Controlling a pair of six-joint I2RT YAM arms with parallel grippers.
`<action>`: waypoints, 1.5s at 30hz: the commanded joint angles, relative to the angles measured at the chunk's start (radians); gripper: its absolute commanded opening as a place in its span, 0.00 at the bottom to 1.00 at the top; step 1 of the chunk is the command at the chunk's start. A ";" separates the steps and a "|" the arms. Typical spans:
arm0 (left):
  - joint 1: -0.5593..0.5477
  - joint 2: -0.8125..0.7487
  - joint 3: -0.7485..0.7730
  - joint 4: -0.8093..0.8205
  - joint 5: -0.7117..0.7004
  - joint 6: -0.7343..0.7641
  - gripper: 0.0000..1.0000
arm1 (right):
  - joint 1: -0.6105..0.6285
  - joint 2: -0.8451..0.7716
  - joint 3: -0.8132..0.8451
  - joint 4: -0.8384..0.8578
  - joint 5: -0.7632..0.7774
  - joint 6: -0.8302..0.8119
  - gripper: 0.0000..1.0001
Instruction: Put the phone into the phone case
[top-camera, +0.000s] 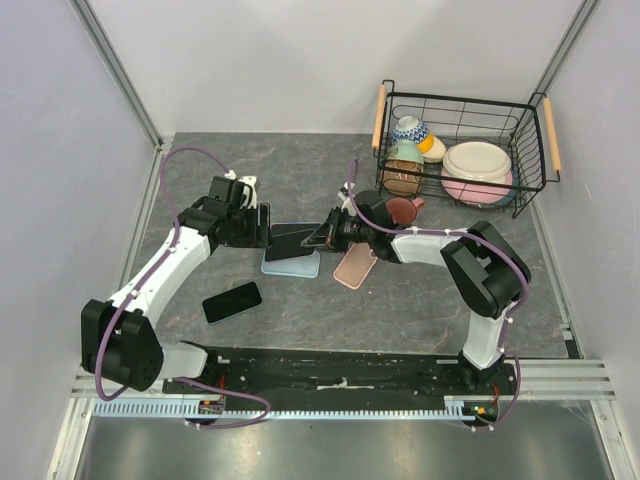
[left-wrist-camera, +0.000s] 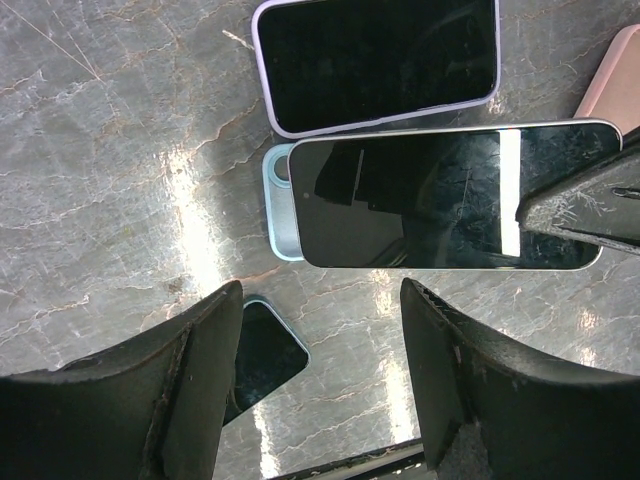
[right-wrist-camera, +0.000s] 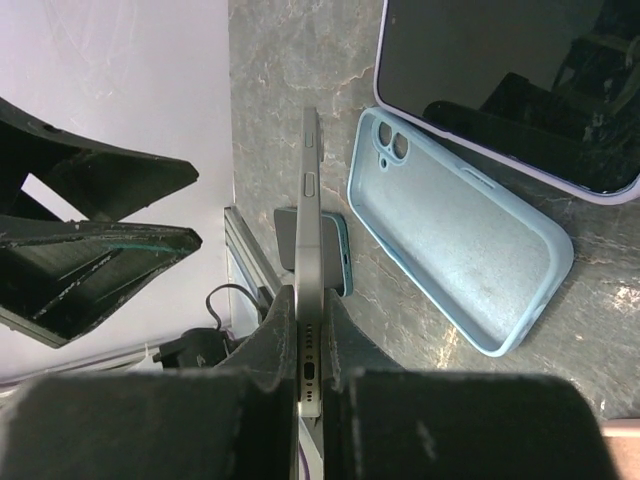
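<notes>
While the right fingers (right-wrist-camera: 240, 370) grip the phone (left-wrist-camera: 440, 200) over the blue case (right-wrist-camera: 460, 250), left fingers (left-wrist-camera: 180, 400) open, insertion next requires aligning and lowering it.

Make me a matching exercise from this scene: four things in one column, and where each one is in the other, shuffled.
Things:
1. slim black-screened phone
2. light blue rubbery phone case
3. black phone in a lilac case
4. black wire basket

Places:
A. holds ceramic bowls, far right corner
B. lies empty, open side up, on the grey marbled table
C. clamped edge-on in the right jaws
D. lies screen up beside the blue case

Pairs: 1-C, 2-B, 3-D, 4-A
</notes>
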 joint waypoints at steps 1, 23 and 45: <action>0.000 -0.018 -0.002 0.033 0.016 -0.008 0.71 | 0.005 0.007 0.001 0.111 0.012 0.048 0.00; -0.001 0.049 -0.069 0.122 0.134 -0.145 0.69 | 0.012 0.108 -0.047 0.155 0.018 0.087 0.00; 0.000 0.206 -0.156 0.257 -0.015 -0.277 0.68 | 0.042 0.155 -0.139 0.249 0.012 0.189 0.00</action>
